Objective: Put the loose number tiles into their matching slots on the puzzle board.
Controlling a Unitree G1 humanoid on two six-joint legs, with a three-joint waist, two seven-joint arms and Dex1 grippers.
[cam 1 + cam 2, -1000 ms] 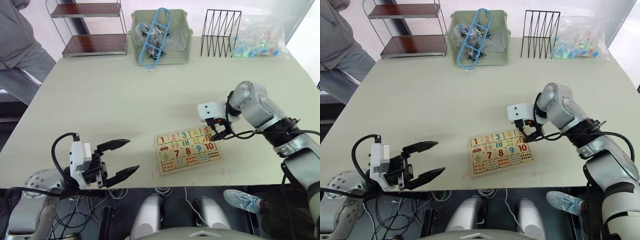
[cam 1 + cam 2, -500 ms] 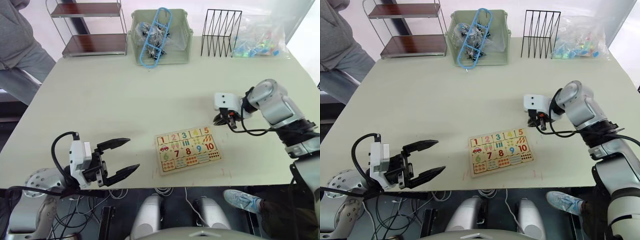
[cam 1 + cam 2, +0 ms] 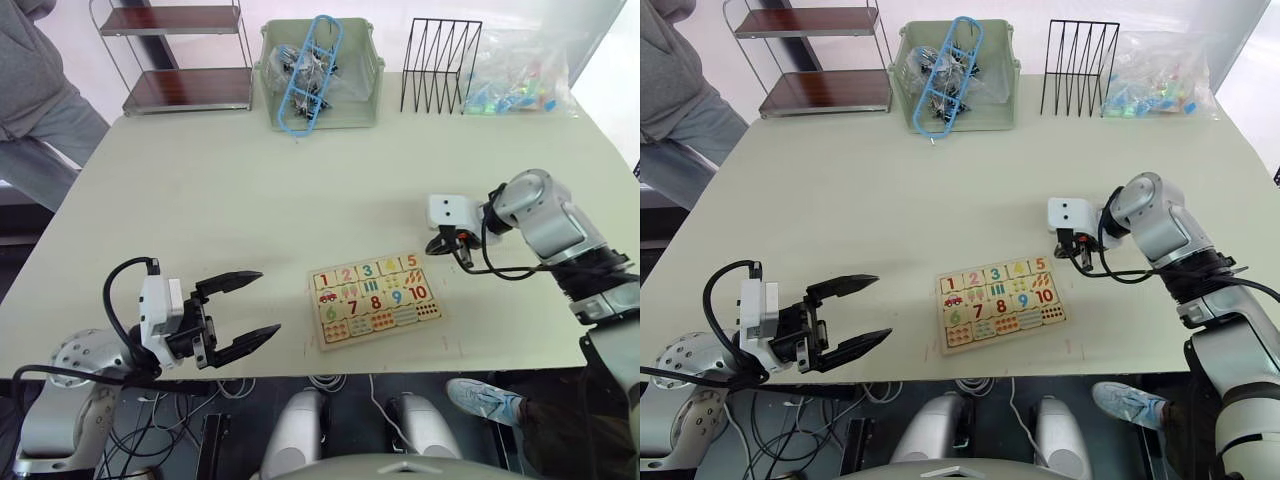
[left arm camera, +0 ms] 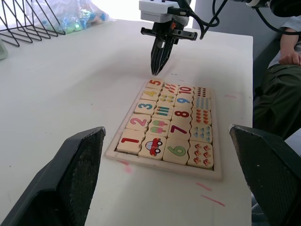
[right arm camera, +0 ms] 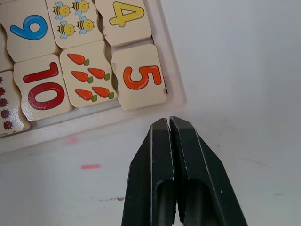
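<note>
Tiles 1–4 (image 4: pixel 150 112) are seated in puzzle board (image 3: pixel 376 298), frame centre; tile 5 is at its corner slot, not fully down. Right gripper (image 5: pixel 169 123) is pressed together, empty; left gripper (image 3: pixel 252 309) is spread apart. Pushing tile 5 in is called for.

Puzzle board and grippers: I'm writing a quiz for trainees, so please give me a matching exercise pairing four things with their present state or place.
Things:
1. right gripper
2. left gripper
3. pale-wood tile with the orange 5
4. black wire rack

States or places:
A. not fully seated in a corner slot of the wooden puzzle board
B. fingers shut, empty, just off the board's corner
C. at the far side of the white table
D. fingers wide open, empty

Pairs: 1-B, 2-D, 3-A, 4-C
</note>
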